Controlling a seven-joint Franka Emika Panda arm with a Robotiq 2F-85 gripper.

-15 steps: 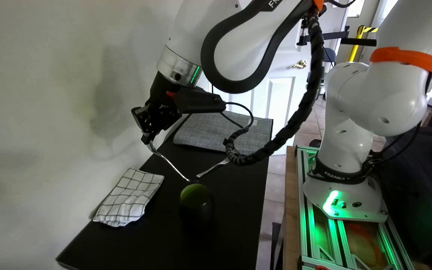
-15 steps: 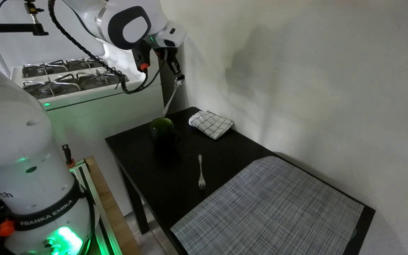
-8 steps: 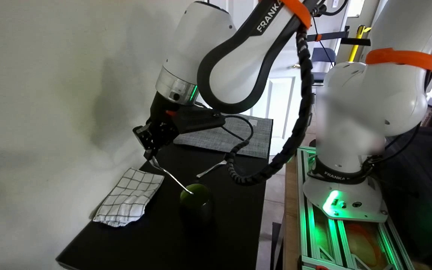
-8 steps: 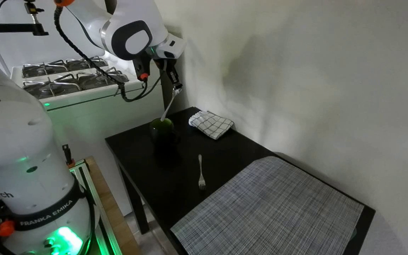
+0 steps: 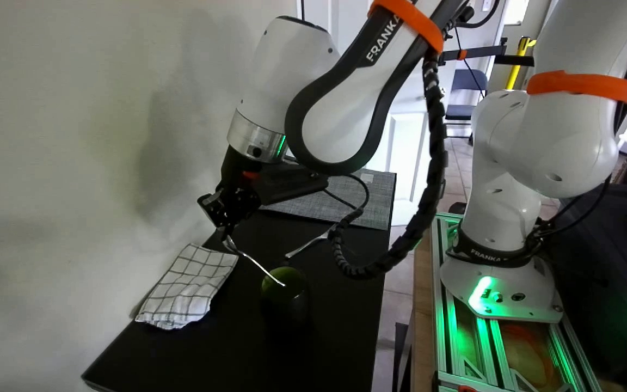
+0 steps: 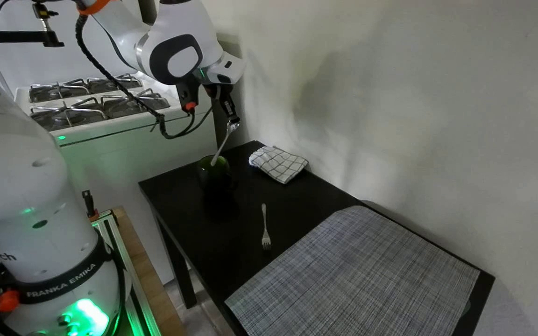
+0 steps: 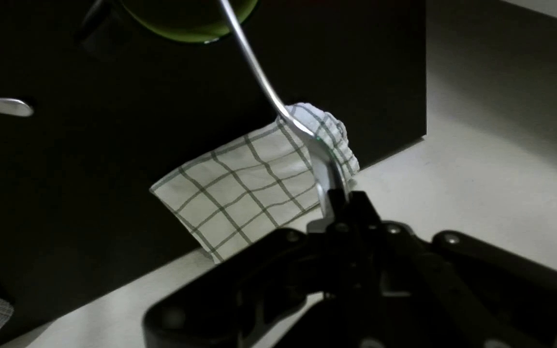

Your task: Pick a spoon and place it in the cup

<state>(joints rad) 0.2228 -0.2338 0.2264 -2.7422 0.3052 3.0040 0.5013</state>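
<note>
Gripper (image 7: 348,198) and spoon (image 6: 222,145) have come down since the earlier frame, bringing the handle end from higher up into the mouth of the cup (image 5: 285,311); cup hasn't shifted. Gripper is clamped on the spoon's bowl end, handle slanting down. Pick done, placing partly done, I'd say; left: lower further, let go, back off. Depth inside cup can't be told. Checkered cloth (image 5: 191,286) lies on the counter (image 6: 180,200), beside the cup toward the wall (image 5: 74,163). Fork (image 6: 265,228) lies apart, between cup and grey placemat (image 6: 362,275). Likely snag: rim catching the slanted handle; wall near the gripper may limit tilting it upright.
</note>
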